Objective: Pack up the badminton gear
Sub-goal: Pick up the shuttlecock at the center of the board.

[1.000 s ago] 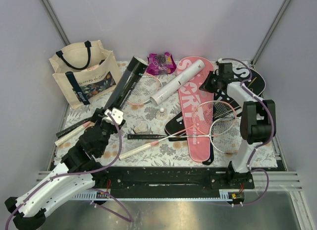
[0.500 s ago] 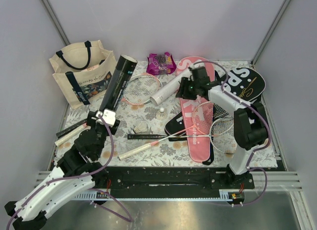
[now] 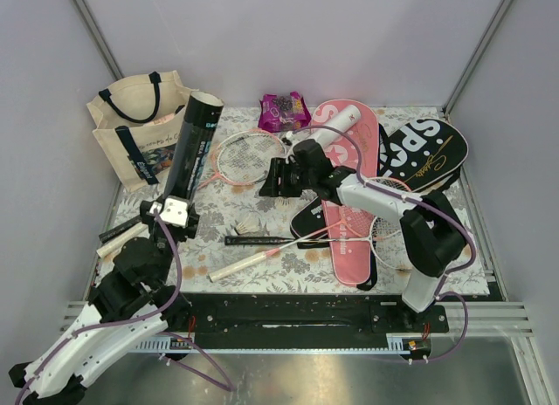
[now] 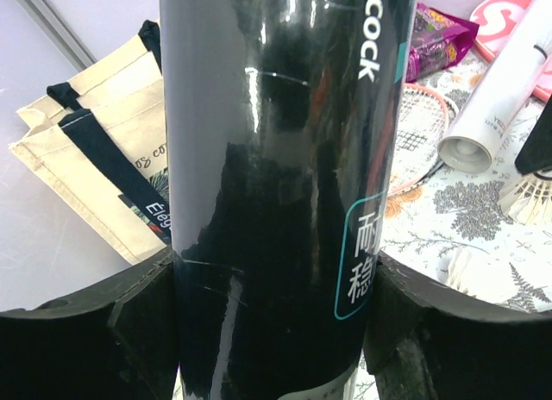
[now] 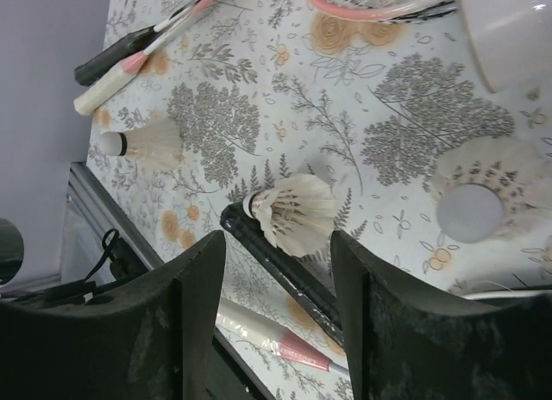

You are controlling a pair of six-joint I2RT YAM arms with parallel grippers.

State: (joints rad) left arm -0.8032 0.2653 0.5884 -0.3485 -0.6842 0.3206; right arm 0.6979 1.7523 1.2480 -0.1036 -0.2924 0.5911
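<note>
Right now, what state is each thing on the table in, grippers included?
black tube: gripped, held up on end
left gripper: shut on black tube
right gripper: open, over a shuttlecock
shuttlecock: lying on its side, free
white tube: lying across pink cover
tote: standing, mouth open

A cream tote (image 3: pixel 140 139) (navy handles) stands back left; a purple snack packet (image 3: pixel 284 111) lies on the floral cloth (image 3: pixel 288 264).

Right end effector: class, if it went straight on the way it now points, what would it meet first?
Probably the shuttlecock framed between its open fingers, lying against a black racket handle; depth is hard to judge.
</note>
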